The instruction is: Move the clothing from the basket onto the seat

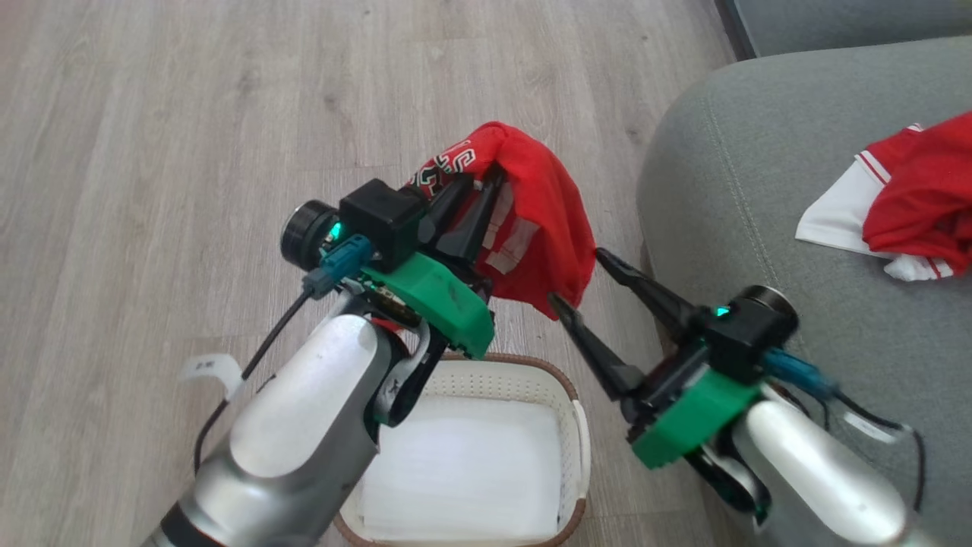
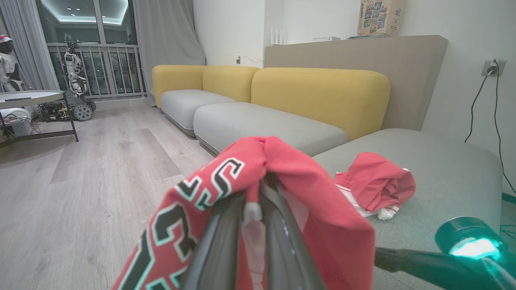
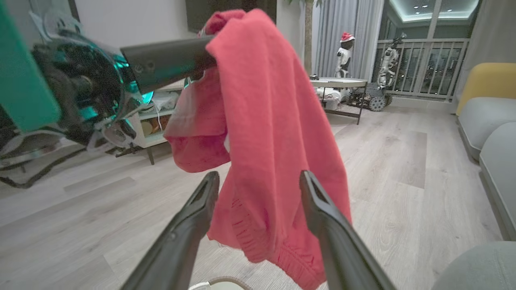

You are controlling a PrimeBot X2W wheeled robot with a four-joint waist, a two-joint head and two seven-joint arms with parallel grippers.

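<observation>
- Here, a red garment [image 1: 543, 213] with black-and-white lettering hangs in the air from the left gripper [image 1: 484, 176], above the floor and just past the basket's far rim.
- The left gripper's two dark fingers [image 2: 217, 241] are pressed almost together, pinching a fold of the fabric, which drapes down over both sides of them.
- The loose lower end of the cloth dangles between the two grippers; in the right wrist view it hangs just beyond the right fingertips.
- The right gripper [image 1: 577, 277] has its fingers spread wide and grips nothing. Its tips point at the garment's lower edge, and I cannot tell whether they touch it.
- A second red garment [image 1: 923, 190], with white trim and stripes, lies crumpled on the seat [image 1: 744, 175], well apart from the hanging one.
- The basket [image 1: 516, 374] — white, perforated, brown-rimmed — sits on the floor below the left forearm, beside the seat's rounded front corner; its white bottom shows.
- The pale wood-plank floor [image 1: 152, 152] spreads away on the left of the head view.
- In the left wrist view, a sofa [image 2: 318, 96] with yellow backs and grey cushions runs along the wall beyond the seat.
</observation>
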